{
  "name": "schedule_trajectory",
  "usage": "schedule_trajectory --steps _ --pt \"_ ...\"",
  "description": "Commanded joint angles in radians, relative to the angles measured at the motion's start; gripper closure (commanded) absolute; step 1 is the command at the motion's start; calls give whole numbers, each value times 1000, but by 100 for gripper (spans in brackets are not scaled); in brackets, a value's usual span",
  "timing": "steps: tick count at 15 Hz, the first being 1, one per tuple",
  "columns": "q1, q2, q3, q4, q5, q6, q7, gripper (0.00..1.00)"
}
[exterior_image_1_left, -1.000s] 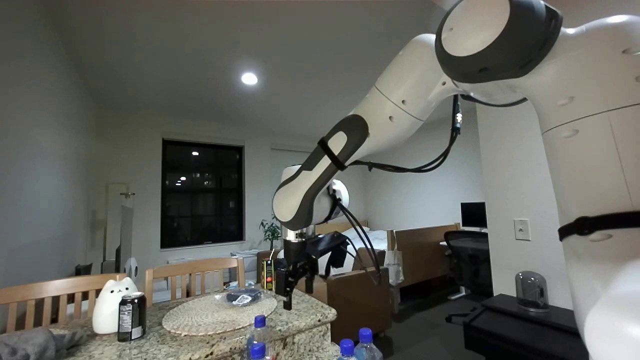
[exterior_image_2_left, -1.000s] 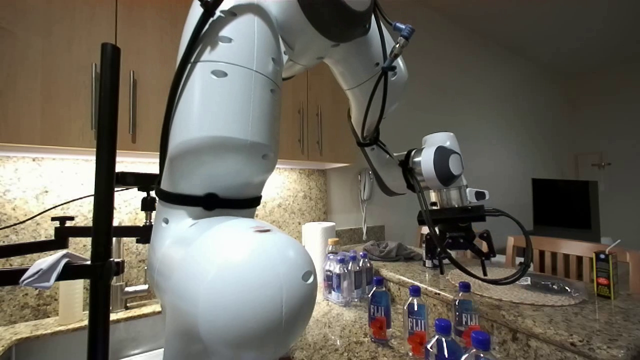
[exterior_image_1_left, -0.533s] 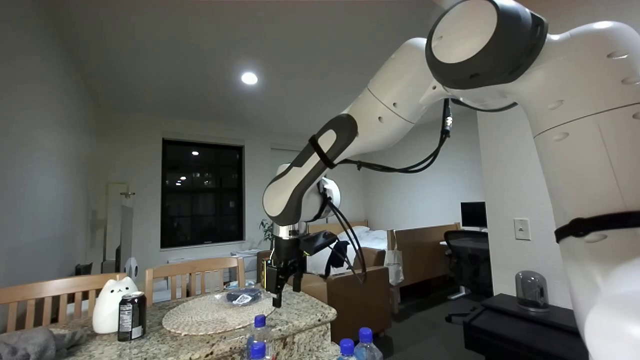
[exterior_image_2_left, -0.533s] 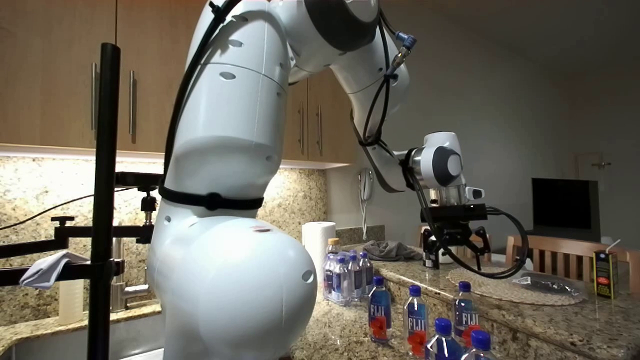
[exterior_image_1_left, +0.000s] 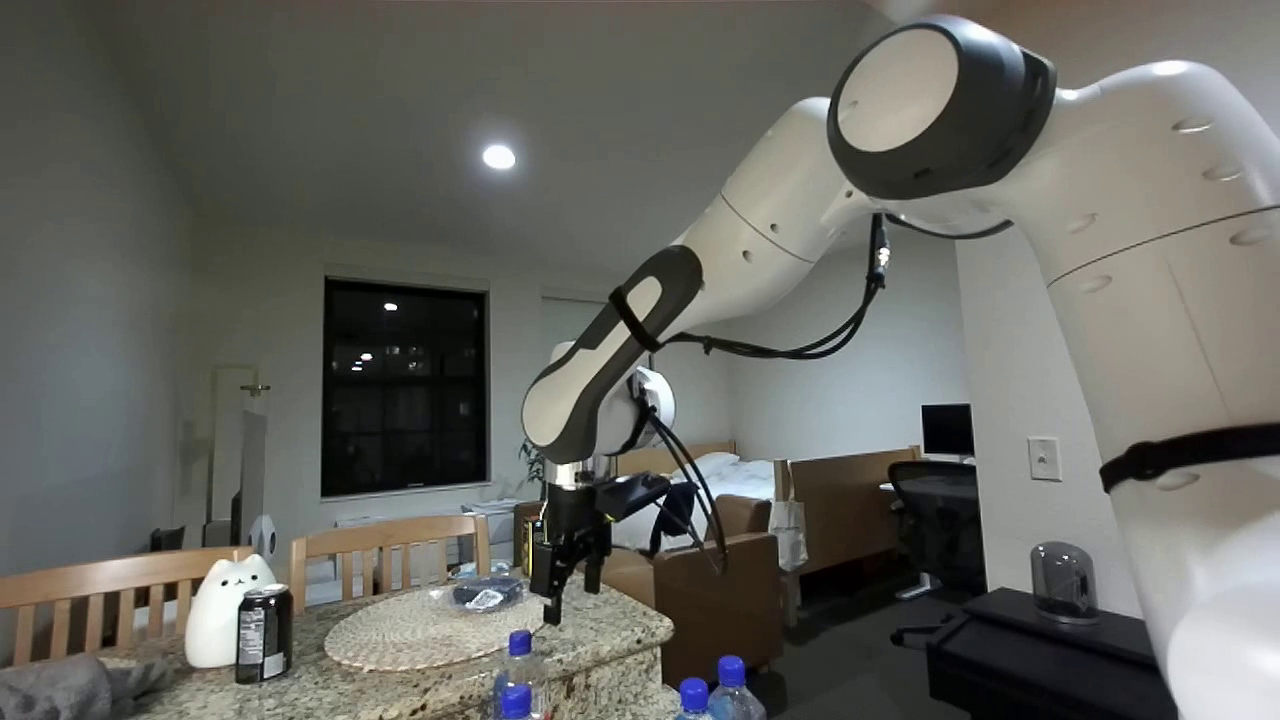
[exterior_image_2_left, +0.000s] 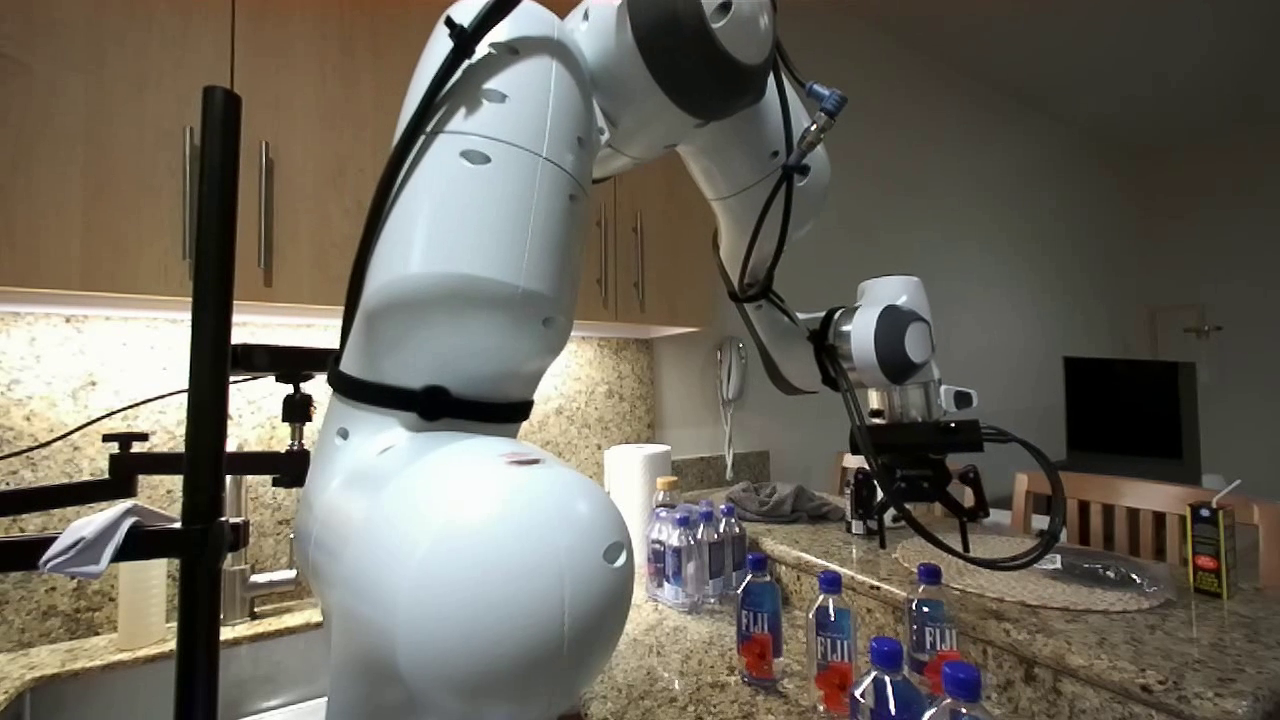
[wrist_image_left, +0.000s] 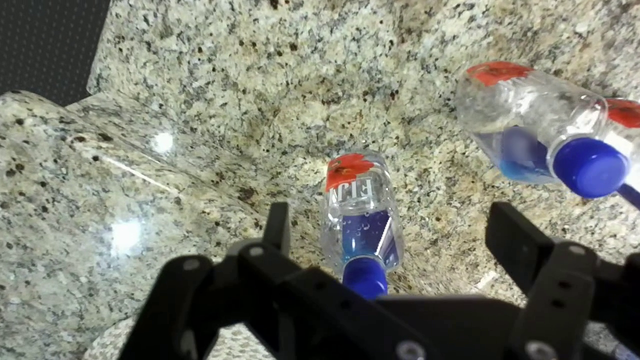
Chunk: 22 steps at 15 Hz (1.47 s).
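My gripper (wrist_image_left: 385, 227) stands wide open, with nothing held between its fingers. In the wrist view a clear bottle (wrist_image_left: 361, 220) with a blue cap and red flower label shows beyond the gap, nearer the left finger; a gripper link covers part of its cap. To the right is a second such bottle (wrist_image_left: 537, 120), with another cut by the frame edge. In an exterior view the gripper (exterior_image_2_left: 925, 540) hangs above a bottle (exterior_image_2_left: 930, 625) beside the raised counter's face. Other bottles (exterior_image_2_left: 832, 640) stand upright nearby. The gripper (exterior_image_1_left: 573, 603) also appears beside the counter's corner.
The raised granite counter (exterior_image_2_left: 1050, 640) forms a step beside the bottles. On it are a round woven mat (exterior_image_1_left: 400, 635), a plastic-wrapped package (exterior_image_1_left: 487, 592), a black can (exterior_image_1_left: 264, 635), a white cat figure (exterior_image_1_left: 215, 625) and a drink carton (exterior_image_2_left: 1210, 550). Wrapped bottles (exterior_image_2_left: 680, 560) stand farther back.
In an exterior view my gripper has shifted left, rising a little and then dropping again. The upper arm has leaned forward. The jaws have stayed open, and the bottles have not moved.
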<state>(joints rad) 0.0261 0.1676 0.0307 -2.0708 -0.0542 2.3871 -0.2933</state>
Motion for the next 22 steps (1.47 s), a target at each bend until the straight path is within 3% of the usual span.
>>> schedule_trajectory --steps 1,9,19,20,22 --pt "-16 65 5 71 -1 16 -39 0" --pt "-4 220 31 243 -43 -6 -81 0" --pt "3 345 55 358 -110 -12 -125 0" --pt "4 353 56 365 -112 -15 -129 17" --pt "5 364 59 376 -114 -20 -132 33"
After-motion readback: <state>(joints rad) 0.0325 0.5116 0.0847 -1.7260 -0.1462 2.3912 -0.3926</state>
